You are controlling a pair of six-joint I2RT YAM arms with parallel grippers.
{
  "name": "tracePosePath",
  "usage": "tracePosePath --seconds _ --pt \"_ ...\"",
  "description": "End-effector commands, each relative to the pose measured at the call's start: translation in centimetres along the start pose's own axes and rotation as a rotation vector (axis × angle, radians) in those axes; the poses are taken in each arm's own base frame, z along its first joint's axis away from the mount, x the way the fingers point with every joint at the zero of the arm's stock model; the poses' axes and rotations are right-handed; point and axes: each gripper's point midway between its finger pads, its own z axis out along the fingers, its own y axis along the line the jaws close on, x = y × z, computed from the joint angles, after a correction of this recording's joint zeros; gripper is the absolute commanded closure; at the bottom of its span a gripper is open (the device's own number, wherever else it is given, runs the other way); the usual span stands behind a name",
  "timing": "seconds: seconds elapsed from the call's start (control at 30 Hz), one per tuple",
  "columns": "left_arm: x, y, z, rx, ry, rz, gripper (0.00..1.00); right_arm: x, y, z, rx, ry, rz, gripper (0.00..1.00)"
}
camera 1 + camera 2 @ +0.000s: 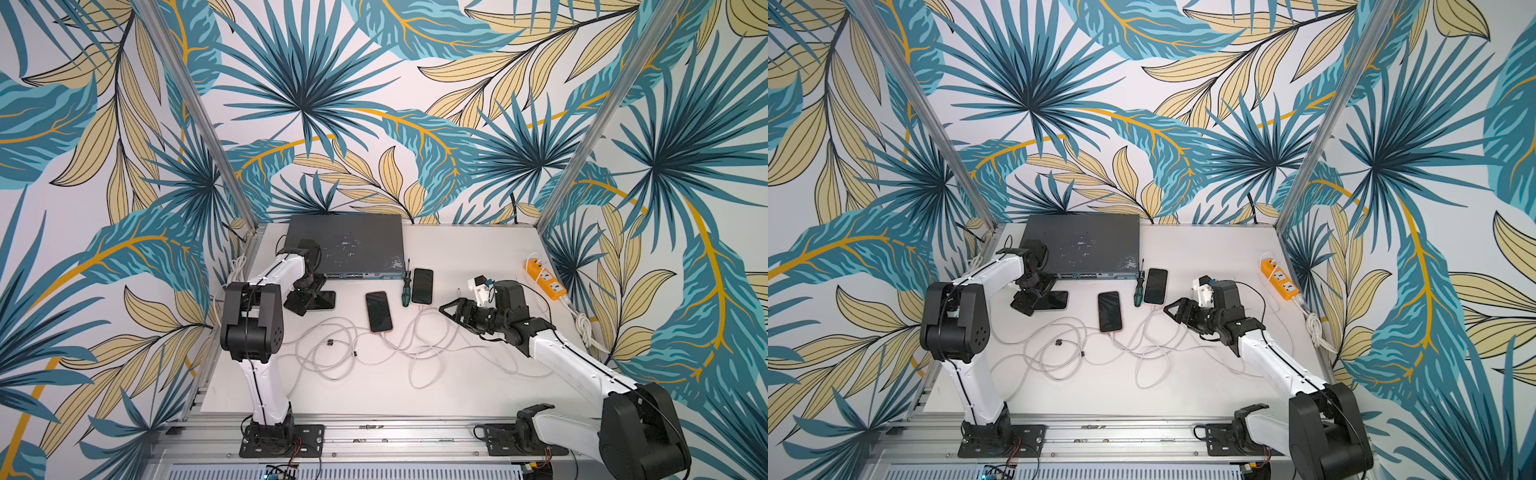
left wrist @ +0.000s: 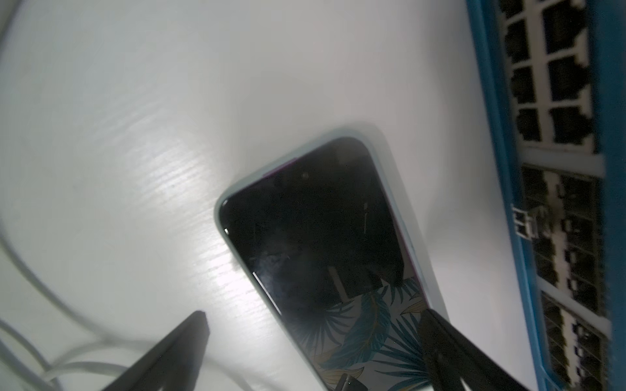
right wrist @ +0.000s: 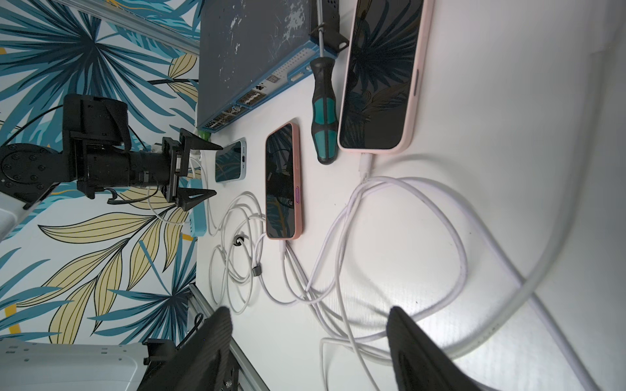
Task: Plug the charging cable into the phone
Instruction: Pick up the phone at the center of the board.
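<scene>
A phone (image 2: 315,237) in a pale blue case lies screen up near the switch, and its end port (image 3: 243,158) is bare. My left gripper (image 2: 313,316) stands open just above its near end, one finger on each side; it also shows in a top view (image 1: 303,301). White charging cables (image 1: 374,353) lie tangled mid-table. Two of them are plugged into a salmon-cased phone (image 1: 379,311) and a pink-cased phone (image 1: 422,286). I cannot pick out a free plug. My right gripper (image 1: 446,309) hangs open and empty over the cables (image 3: 342,270), right of the phones.
A dark network switch (image 1: 347,245) sits at the back. A green-handled screwdriver (image 1: 406,286) lies between the two plugged phones. An orange power strip (image 1: 546,280) and a knotted white lead (image 1: 584,328) are at the right edge. A light blue strip (image 3: 198,210) is by the left wall.
</scene>
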Motion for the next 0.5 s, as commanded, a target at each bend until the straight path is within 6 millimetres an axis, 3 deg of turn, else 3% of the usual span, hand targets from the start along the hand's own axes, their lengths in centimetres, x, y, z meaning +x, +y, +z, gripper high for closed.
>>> tracePosePath --seconds 0.0,0.47 --pt "0.4 -0.6 0.3 0.008 0.025 -0.046 0.00 0.9 0.0 -0.3 -0.012 0.015 -0.022 0.25" --pt "1.0 -0.4 2.4 -0.003 0.047 -0.128 0.00 1.9 -0.4 -0.8 0.001 0.032 -0.029 0.20"
